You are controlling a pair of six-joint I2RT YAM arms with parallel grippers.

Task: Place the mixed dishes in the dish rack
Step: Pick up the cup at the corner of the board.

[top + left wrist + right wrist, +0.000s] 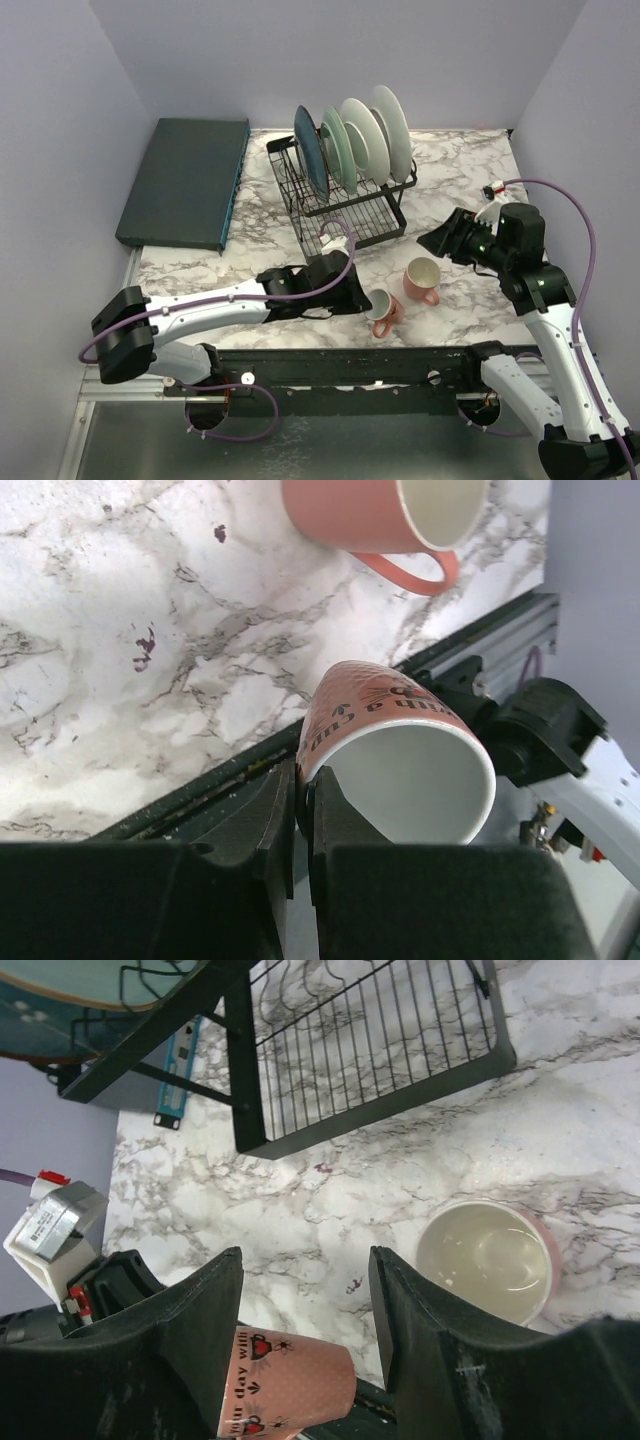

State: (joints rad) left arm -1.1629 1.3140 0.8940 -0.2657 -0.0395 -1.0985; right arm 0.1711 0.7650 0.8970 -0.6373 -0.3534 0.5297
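Dishes in two places: four plates [355,140] on edge in the black wire rack [350,215] at the back centre of the marble table [190,262], dark teal leftmost, then pale green, then two white; two pink mugs out on the table in front of the rack, toward the right.

Printed mug [388,310] nearest the front edge, tipped over, white inside turned toward the left wrist camera; pinched at the rim by the left gripper [368,300], with the mug wall caught between the two fingers [335,830], pressed tight on the ceramic; cannot tell whether lifted or touching the table.

Plain mug [423,278] just to the right and a little farther back, upright, empty, cream inside, handle toward the near edge; close to the printed mug but apart from it.

Right gripper [432,240] over the table to the right of the rack, near the plain mug, angled down; fingers [440,1350] part open, nothing between them; plain mug seen beyond the right-hand finger in the right wrist view, outside the gap.

Dark teal slab [185,180] flat at the back left, beside the rack, not touching it.
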